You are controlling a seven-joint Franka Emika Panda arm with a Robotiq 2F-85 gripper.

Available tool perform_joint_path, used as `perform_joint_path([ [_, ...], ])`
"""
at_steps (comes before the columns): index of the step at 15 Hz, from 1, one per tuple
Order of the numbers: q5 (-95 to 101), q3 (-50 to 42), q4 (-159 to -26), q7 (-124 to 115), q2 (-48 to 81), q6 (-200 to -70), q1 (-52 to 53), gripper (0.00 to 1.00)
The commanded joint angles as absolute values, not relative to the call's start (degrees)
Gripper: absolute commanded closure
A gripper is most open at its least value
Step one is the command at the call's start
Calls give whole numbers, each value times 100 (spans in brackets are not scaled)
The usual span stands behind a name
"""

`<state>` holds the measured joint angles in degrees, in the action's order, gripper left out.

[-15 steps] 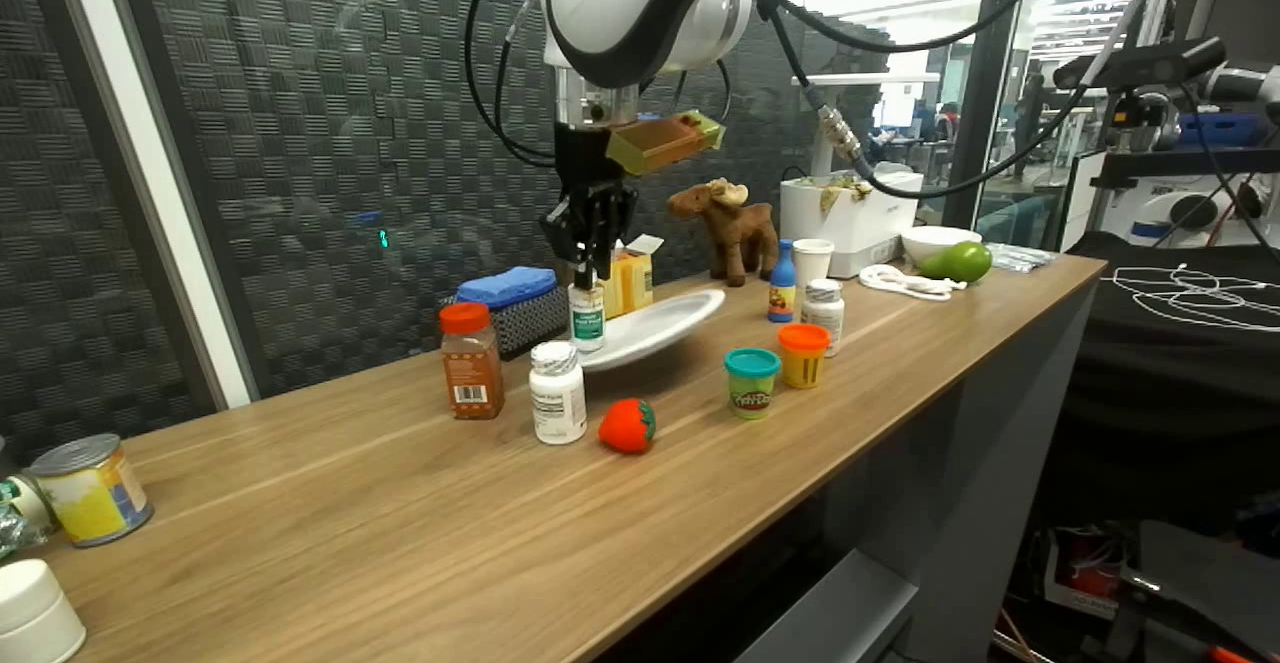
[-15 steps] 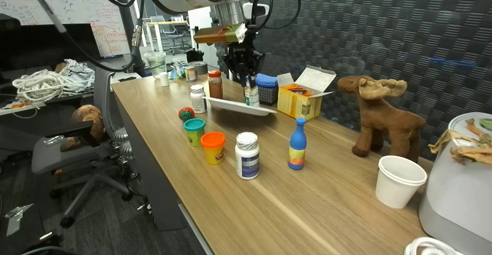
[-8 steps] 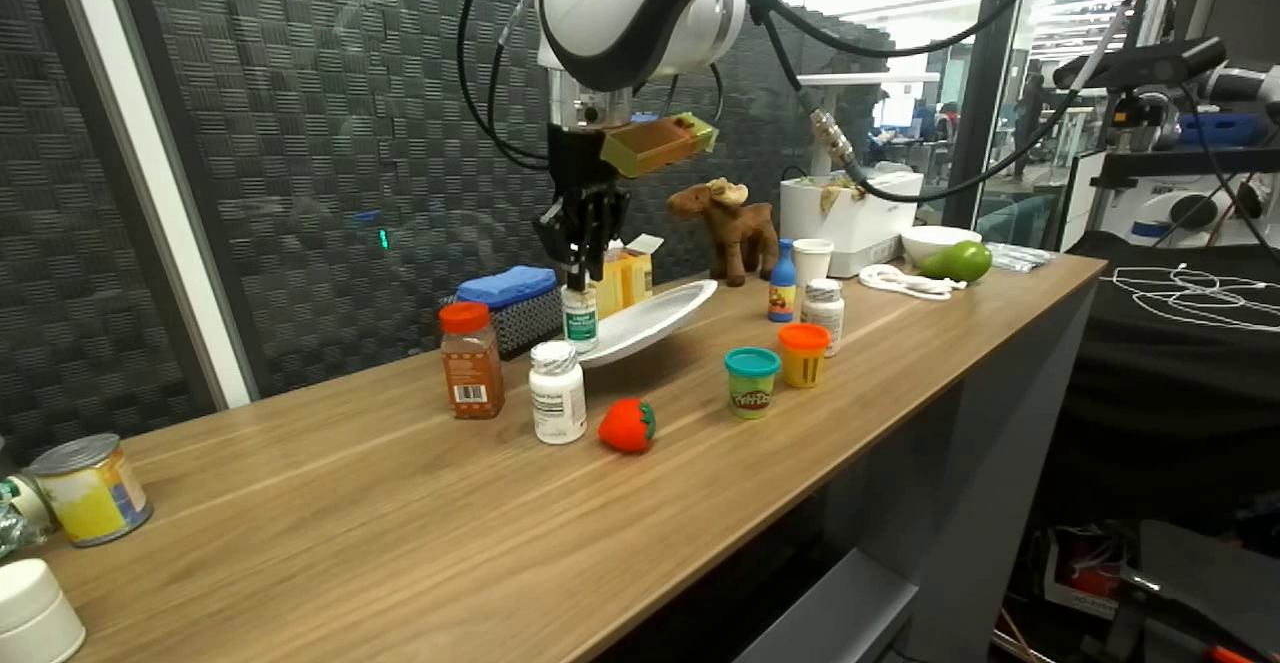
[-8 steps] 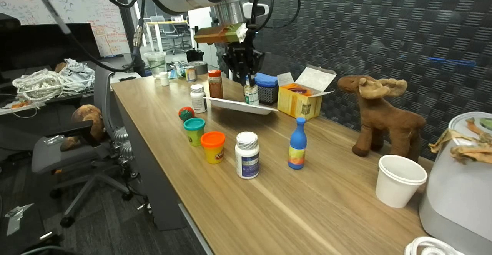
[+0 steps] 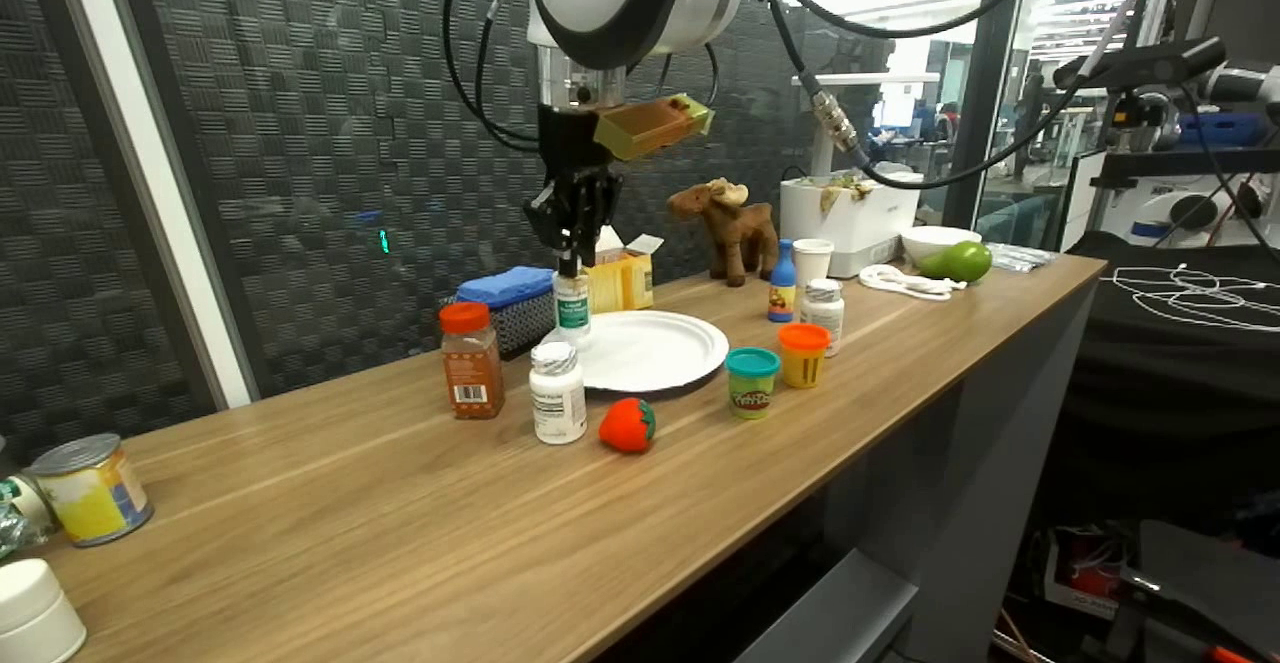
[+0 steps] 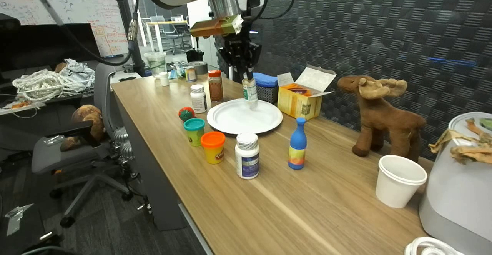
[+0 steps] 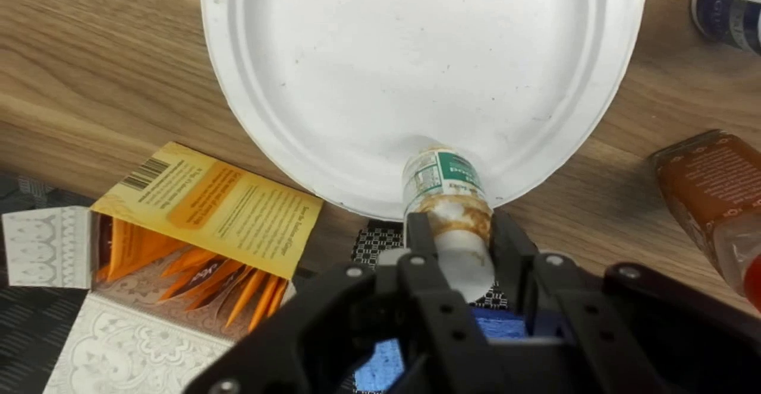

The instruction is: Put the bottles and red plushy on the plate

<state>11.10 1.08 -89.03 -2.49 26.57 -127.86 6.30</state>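
Observation:
My gripper (image 7: pixel 458 227) is shut on a white bottle with a green label (image 7: pixel 443 174), its fingers (image 7: pixel 421 233) either side of its upper part. The bottle hangs slightly tilted over the back rim of the white plate (image 6: pixel 242 118); I cannot tell whether it touches. The plate lies flat with nothing else on it. The red plushy (image 5: pixel 625 425) sits in front of it. Around it stand the red-capped brown jar (image 5: pixel 472 363), a white bottle (image 5: pixel 558 398), the teal-capped green tub (image 5: pixel 752 383), the orange-capped tub (image 5: pixel 803 358) and another white bottle (image 6: pixel 247 159).
A blue bottle (image 6: pixel 297 147), a brown plush moose (image 6: pixel 388 112) and a paper cup (image 6: pixel 399 182) stand further along the table. An open yellow carton (image 6: pixel 300 101) and a dark mesh box with a blue cloth (image 5: pixel 508 286) stand behind the plate.
The plate was tilted with one side raised and now lies flat on the table. My gripper has risen slightly and shifted along the table towards the red-capped jar, still holding the green-labelled bottle.

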Motion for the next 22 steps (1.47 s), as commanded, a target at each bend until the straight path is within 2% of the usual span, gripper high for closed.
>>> perform_joint_path([
  [1,1315,-2,-9079,-454,2452,-12750,746,91],
  [8,1232,-25,-9217,-394,2561,-12795,601,93],
  [9,1101,30,-9242,-303,2565,-12837,532,60],
  [10,992,57,-9268,-273,2562,-12874,482,45],
  [11,902,76,-9298,-237,2530,-12874,447,39],
  [15,927,-34,-9542,-430,2181,-12842,450,8],
  [16,968,-71,-9617,-496,2072,-12851,453,2],
  [17,998,-122,-9809,-602,1846,-12872,443,0],
  [22,1048,-310,-10667,-999,952,-12683,297,0],
])
